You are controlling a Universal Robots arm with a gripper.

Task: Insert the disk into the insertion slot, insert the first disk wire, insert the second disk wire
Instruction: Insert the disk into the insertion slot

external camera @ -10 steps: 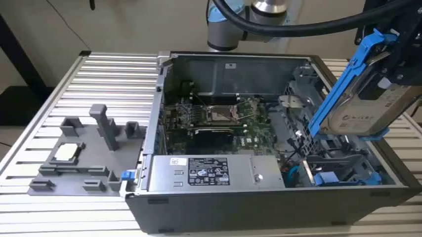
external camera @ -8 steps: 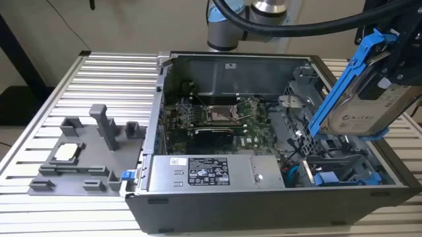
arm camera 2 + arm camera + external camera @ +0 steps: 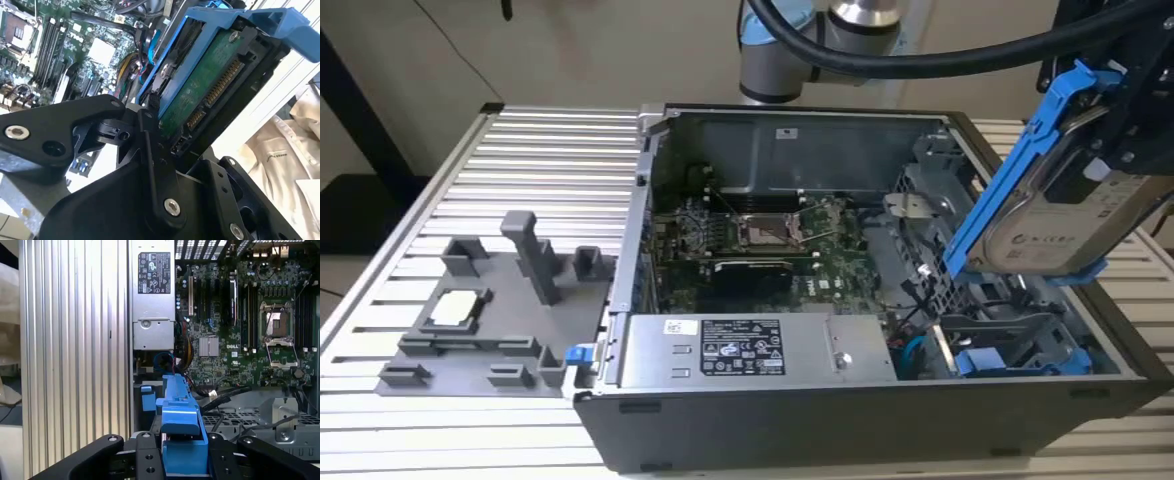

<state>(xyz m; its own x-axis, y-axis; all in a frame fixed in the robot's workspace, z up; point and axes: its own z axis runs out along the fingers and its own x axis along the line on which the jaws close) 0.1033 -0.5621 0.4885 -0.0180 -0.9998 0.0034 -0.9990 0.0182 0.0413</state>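
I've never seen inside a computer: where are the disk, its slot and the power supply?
disk [image 3: 1061, 230]: exterior view, its labelled face.
slot [image 3: 994, 328]: exterior view, its grey metal frame.
power supply [image 3: 742, 348]: exterior view, its label.

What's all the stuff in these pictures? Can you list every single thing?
table: one, silver, ribbed, under everything
computer case: one, dark grey, open, on the table
motherboard: one, green, inside the case
CPU socket: one, silvery square, on the motherboard
power-supply box: one, grey with a label, by the case's near wall
insertion slot: one, dark grey with blue fittings, in the case at the exterior view's right
plastic stand: one, grey, on the table at the exterior view's left
disk: one, silver-beige in a blue carrier, tilted in the air above the slot
arm: one, grey, beyond the case
hand: one, black, shut on the disk
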